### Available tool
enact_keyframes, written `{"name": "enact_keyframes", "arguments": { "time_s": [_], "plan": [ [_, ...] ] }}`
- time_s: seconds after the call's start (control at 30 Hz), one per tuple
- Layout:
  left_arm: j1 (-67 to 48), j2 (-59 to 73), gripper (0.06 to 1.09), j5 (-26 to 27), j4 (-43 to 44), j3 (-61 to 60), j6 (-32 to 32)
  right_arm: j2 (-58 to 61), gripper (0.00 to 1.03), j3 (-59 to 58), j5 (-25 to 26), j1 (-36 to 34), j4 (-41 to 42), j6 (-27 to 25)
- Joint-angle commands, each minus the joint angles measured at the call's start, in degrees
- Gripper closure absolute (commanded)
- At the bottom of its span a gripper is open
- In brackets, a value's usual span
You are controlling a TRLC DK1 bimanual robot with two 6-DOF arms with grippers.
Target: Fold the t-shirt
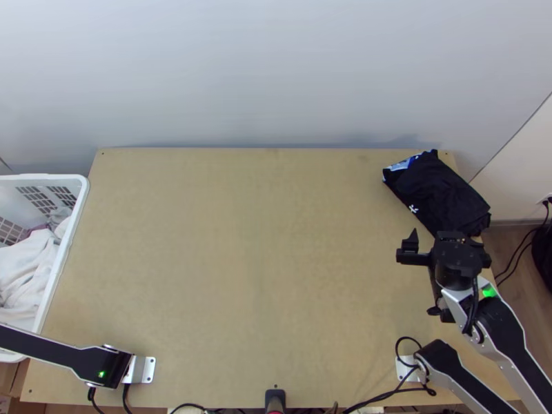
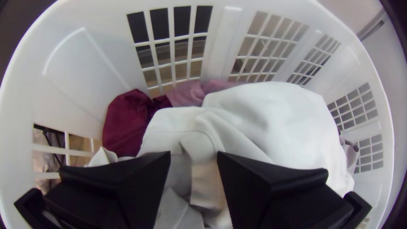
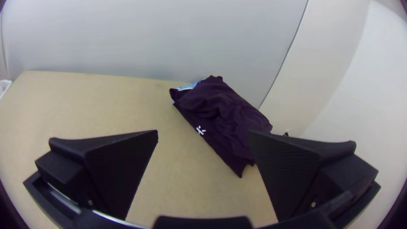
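Right claw (image 1: pixel 422 277) hangs near the right edge of the bench (image 1: pixel 262 276) in the top view, its fingers (image 1: pixel 414 257) parted and released, closer to the near edge than the dark t-shirt (image 1: pixel 438 193). That t-shirt lies at the far right corner, bunched into a creased oblong along the right edge and partly past it — a blue-and-white patch (image 1: pixel 402 164) at its far end, a small white mark (image 1: pixel 414 208) on the side facing the bench's middle. Behind the far edge stands a pale wall (image 1: pixel 276 69). By the left edge is a white basket (image 1: pixel 67 243) holding white cloth (image 1: pixel 27 262), and the left arm (image 1: pixel 55 350) runs from the near left corner across the basket's near part. In the left wrist view, the left claw (image 2: pixel 194 154) is at the basket, released too, the white cloth visible between its spread fingers; maroon cloth (image 2: pixel 125 123) and pink cloth (image 2: pixel 190 93) lie beside the white, near the basket's slotted wall. In the right wrist view, the right claw's fingers stand wide apart — bench surface and part of the t-shirt are visible through the gap, and one finger covers a bit of the t-shirt from this angle.
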Motion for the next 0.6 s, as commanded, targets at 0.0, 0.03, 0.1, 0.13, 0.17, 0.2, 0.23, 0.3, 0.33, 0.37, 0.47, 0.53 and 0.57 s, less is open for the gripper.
{"name": "enact_keyframes", "arguments": {
  "time_s": [0.0, 0.03, 0.1, 0.13, 0.17, 0.2, 0.23, 0.3, 0.33, 0.37, 0.47, 0.53, 0.57],
  "plan": [
    [-0.05, 4.35, 0.50, -0.26, -2.53, 3.20, 0.38, 1.27, 0.05, 0.30, -0.01, 0.05, -0.27, 0.02],
    [-0.05, 4.53, 0.49, -0.26, -2.53, 3.38, 0.38, 1.45, 0.05, 0.30, -0.01, 0.05, -0.27, 0.02],
    [-0.05, 5.32, 0.49, -0.26, -2.53, 4.43, 0.38, 1.54, 0.05, 0.30, -0.01, 0.05, -0.27, 0.29],
    [-0.05, 5.58, 0.49, -0.18, -2.53, 4.87, 0.38, 1.54, 0.05, 0.21, -0.01, 0.05, -0.27, 0.29],
    [-0.05, 5.84, 0.49, -0.18, -2.71, 5.22, 0.30, 1.54, 0.05, 0.21, -0.10, 0.05, -0.27, 0.38],
    [-0.13, 5.93, 0.49, -0.18, -2.88, 5.40, 0.30, 1.54, 0.05, 0.12, -0.01, 0.05, -0.44, 0.46],
    [-0.31, 6.02, 0.49, -0.18, -2.97, 5.48, 0.30, 1.54, 0.05, 0.12, -0.10, -0.04, -0.62, 0.55],
    [-0.66, 6.37, 0.50, -0.18, -3.06, 5.57, -0.06, 1.62, 0.05, 0.21, -0.01, -0.04, -0.88, 0.73],
    [-0.75, 6.46, 0.51, -0.18, -3.23, 5.57, -0.14, 1.71, 0.05, 0.21, -0.01, -0.04, -0.97, 0.73],
    [-0.93, 6.46, 0.60, -0.18, -3.32, 5.48, -0.23, 1.80, 0.05, 0.30, -0.10, -0.04, -1.06, 0.73],
    [-1.45, 6.46, 0.87, 0.26, -3.06, 5.48, -0.76, 1.89, 0.05, 0.47, -0.10, -0.04, -1.41, 0.82],
    [-1.89, 5.93, 1.03, 0.35, -3.15, 5.48, -0.76, 2.15, 0.05, 0.56, -0.10, 0.05, -1.41, 0.82],
    [-2.07, 5.32, 1.05, 0.35, -3.41, 5.31, -0.93, 2.24, 0.05, 0.56, -0.10, 0.05, -1.41, 0.90]
  ]
}}
